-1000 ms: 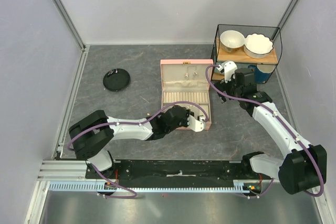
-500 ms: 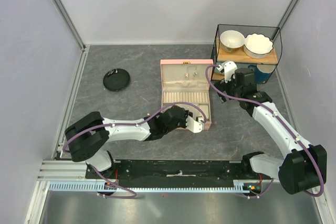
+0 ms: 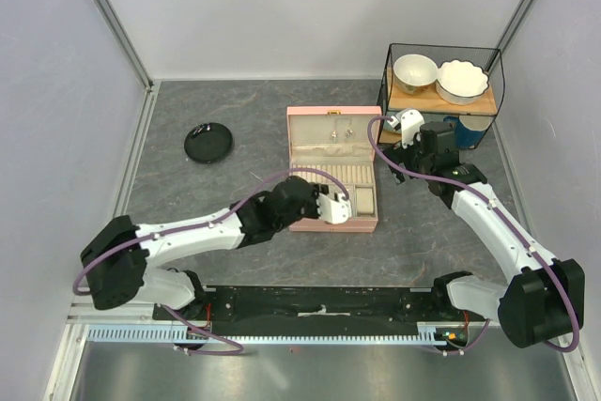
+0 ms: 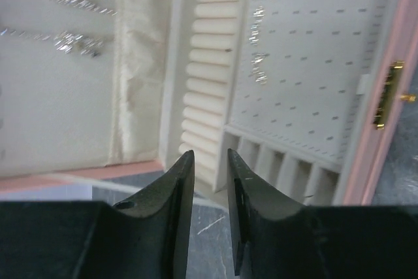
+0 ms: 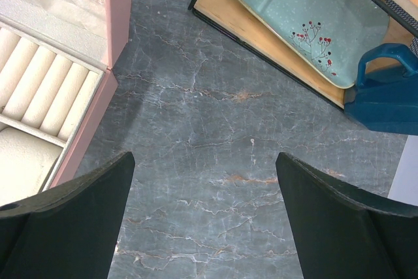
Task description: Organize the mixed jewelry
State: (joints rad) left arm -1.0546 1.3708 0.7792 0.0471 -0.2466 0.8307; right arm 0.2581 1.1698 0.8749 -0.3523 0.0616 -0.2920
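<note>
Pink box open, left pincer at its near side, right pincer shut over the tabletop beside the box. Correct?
No: the right pincer is wide open, not shut; the right wrist view shows it spread wide over the tabletop. The pink box is open, left pincer at its near side.

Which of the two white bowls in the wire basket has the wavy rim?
The bowl on the right in the overhead view: its rim is scalloped all round, while the bowl on the left has a smooth, plain round rim.

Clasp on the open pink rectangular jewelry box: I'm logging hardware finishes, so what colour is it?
Gold. The small metal clasp shows clearest in the left wrist view.
</note>
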